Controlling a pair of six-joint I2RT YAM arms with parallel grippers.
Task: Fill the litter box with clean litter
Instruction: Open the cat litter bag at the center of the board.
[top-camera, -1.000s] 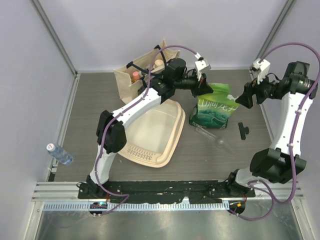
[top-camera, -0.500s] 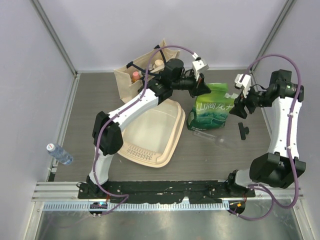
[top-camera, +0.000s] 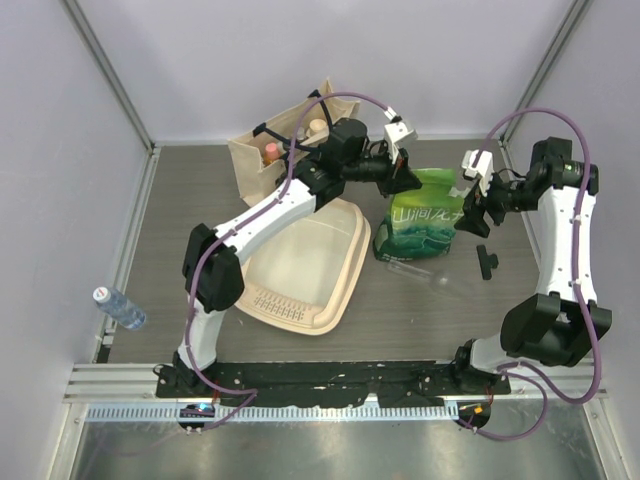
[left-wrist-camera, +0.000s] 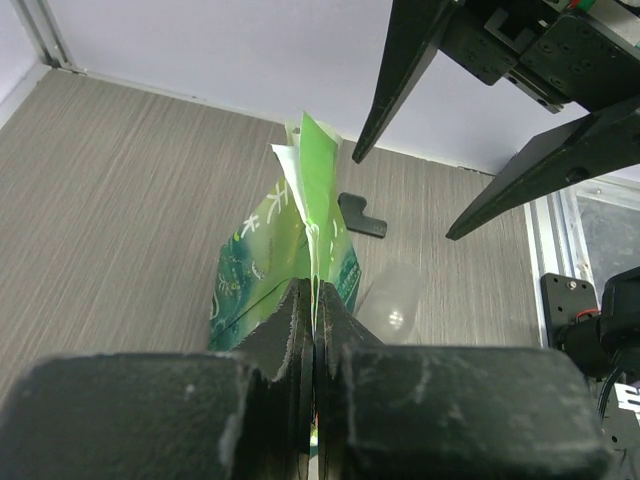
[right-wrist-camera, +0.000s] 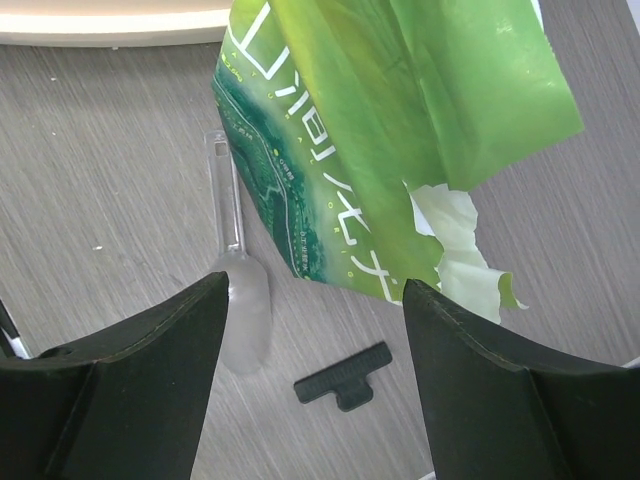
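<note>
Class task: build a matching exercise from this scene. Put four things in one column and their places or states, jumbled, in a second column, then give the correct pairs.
Column A
1. green bag
2. litter box
3. water bottle
4. right claw

Column B
a. lying at the left edge of the table
b. open, holding nothing
c. pinched at its top by the left claw
d. holds no litter yet

Pairs: 1-c, 2-d, 3-a, 4-b

Green printed bag (top-camera: 425, 220) beside clear plastic scoop (top-camera: 425, 272) and black clip (top-camera: 486, 261), canvas tote (top-camera: 262, 160) behind, water bottle (top-camera: 119, 307) far left.
</note>
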